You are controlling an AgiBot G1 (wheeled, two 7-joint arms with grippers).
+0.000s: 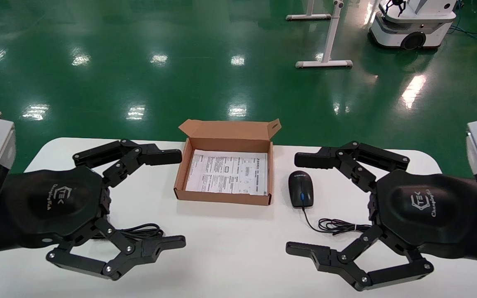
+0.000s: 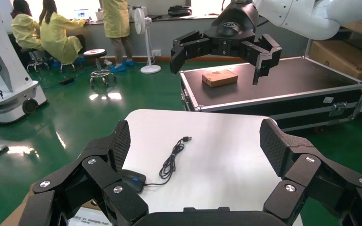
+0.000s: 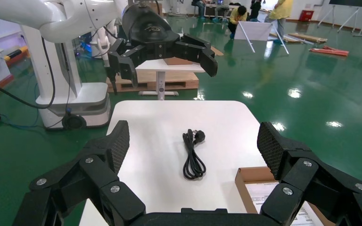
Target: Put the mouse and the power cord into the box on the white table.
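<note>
The brown box stands open at the middle of the white table, its lid flap upright and a printed sheet on its bottom. Just right of it lies the black mouse, blue wheel up, its thin bundled cable trailing toward my right gripper. That gripper hovers open and empty. The power cord lies coiled left of the box, mostly hidden under my left gripper in the head view. The left gripper is also open and empty, above the table.
Green floor surrounds the table on the far side. A white stand and another robot's base are far behind. The left wrist view shows a black flight case beyond the table's right end.
</note>
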